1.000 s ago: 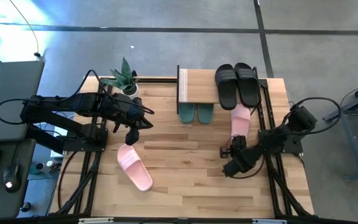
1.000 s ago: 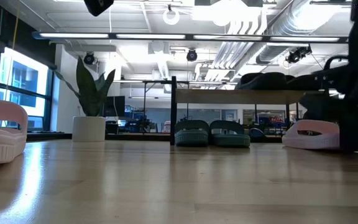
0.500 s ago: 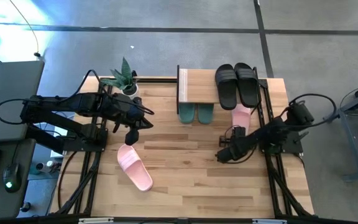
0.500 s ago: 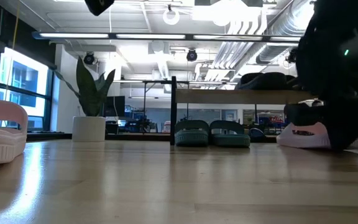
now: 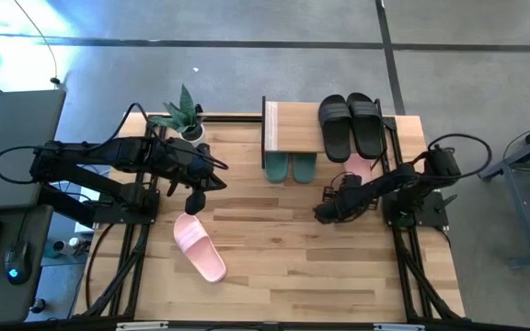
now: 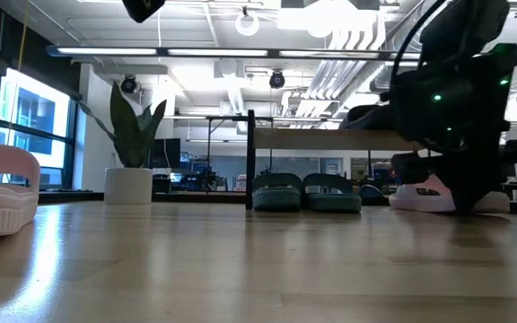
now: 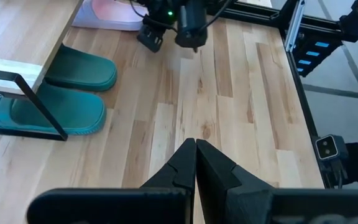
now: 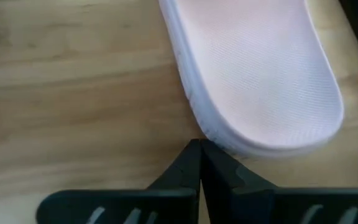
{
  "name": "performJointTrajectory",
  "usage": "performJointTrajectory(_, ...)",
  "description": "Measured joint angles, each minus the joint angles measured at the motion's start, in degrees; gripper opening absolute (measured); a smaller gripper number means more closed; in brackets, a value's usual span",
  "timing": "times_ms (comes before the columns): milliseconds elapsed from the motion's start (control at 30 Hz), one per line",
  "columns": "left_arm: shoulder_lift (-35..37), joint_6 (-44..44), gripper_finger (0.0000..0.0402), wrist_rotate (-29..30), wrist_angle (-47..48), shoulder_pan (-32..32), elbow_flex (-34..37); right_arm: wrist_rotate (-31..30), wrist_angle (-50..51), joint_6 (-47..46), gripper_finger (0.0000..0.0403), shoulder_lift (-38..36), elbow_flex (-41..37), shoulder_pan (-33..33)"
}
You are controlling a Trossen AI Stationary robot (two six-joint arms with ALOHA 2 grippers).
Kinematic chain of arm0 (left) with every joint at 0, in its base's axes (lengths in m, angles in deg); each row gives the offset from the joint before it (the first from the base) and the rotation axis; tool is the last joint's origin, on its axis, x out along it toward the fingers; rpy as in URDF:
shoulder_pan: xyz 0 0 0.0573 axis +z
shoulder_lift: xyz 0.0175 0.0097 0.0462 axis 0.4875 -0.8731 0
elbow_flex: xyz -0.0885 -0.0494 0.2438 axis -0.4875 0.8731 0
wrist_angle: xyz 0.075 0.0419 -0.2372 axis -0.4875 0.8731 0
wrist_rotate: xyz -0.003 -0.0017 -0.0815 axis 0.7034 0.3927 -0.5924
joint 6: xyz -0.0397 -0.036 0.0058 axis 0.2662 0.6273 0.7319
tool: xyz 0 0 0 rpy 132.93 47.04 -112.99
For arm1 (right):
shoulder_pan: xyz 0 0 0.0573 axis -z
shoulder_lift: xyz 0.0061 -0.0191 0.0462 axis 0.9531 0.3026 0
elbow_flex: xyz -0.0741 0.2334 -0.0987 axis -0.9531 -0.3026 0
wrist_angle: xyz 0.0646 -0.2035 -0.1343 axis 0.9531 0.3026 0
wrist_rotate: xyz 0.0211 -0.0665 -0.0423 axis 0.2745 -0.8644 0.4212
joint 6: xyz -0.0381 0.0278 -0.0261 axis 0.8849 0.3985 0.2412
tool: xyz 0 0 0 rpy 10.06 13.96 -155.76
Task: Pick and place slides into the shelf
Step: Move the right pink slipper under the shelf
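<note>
One light pink slide [image 5: 360, 166] lies flat on the table by the shelf [image 5: 293, 124], its far end under the top board. The other pink slide [image 5: 200, 246] lies sole-down on the near left. The black pair [image 5: 351, 124] rests on the shelf's top board. My right gripper [image 8: 199, 146] is shut, low at the near end of the right pink slide [image 8: 253, 81]. My left gripper [image 7: 196, 144] is shut and hangs in the air above the left pink slide, touching nothing. My right gripper has its shut fingertips against the rim of the pink slide's rounded near end [image 8: 211, 135]. It comes slanting from the near side, pointing toward the shelf and along the slide. The slide lies flat, sole on the table.
A teal pair [image 5: 290, 167] sits under the shelf's left half. A potted plant [image 5: 180, 115] stands at the far left corner. Black frame rails run along the table's left and right sides. Bare wood stretches across the middle and near part [image 5: 283, 267].
My right gripper has moved toward the far edge and a little left, staying shut. The pink slide ahead of it has slid along the table toward the shelf, and its far end now lies under the top board.
</note>
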Motion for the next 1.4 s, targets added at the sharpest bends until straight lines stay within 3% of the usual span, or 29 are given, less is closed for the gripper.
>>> performJointTrajectory(1400, 0.0, 0.2, 0.0001, 0.02, 0.0, 0.02, 0.0, -1.89, -4.52, 20.37, 0.0, -0.11, 0.15, 16.97)
